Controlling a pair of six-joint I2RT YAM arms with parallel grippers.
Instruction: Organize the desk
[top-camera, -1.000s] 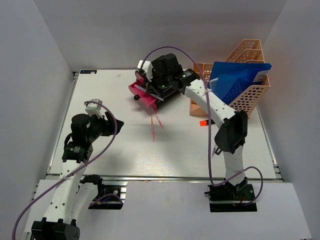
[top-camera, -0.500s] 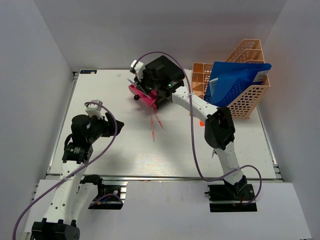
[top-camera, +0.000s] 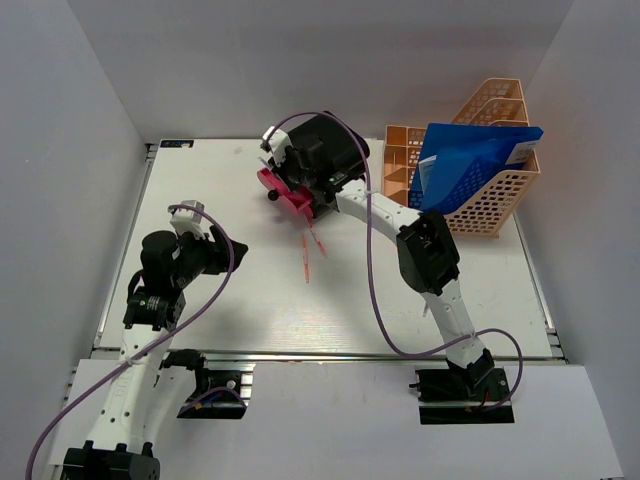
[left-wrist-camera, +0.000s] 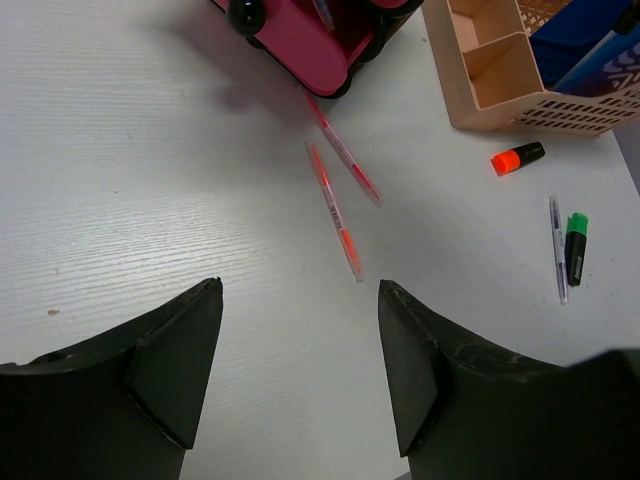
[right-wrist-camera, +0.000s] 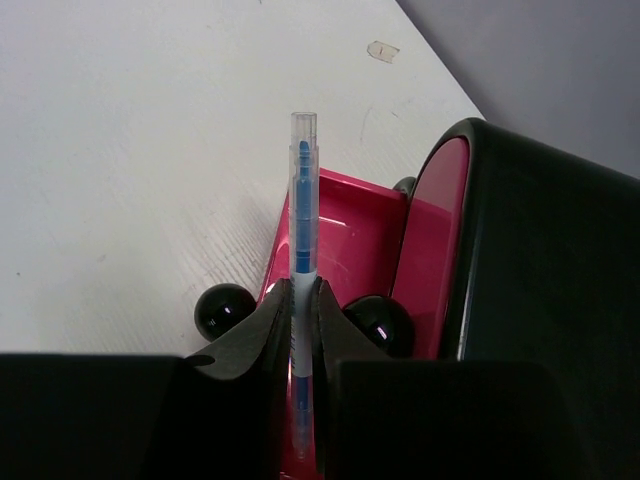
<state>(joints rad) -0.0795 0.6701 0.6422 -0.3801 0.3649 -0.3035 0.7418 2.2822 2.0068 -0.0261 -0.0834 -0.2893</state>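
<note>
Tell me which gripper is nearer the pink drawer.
Right. The right gripper is over the pink drawer, shut on a blue pen; the left gripper, open, hovers apart over the desk, front-left.

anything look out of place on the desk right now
Yes: two red pens lie loose on the desk beside the pink drawer, and an orange highlighter, a green marker and a thin pen lie scattered near the peach rack.
</note>
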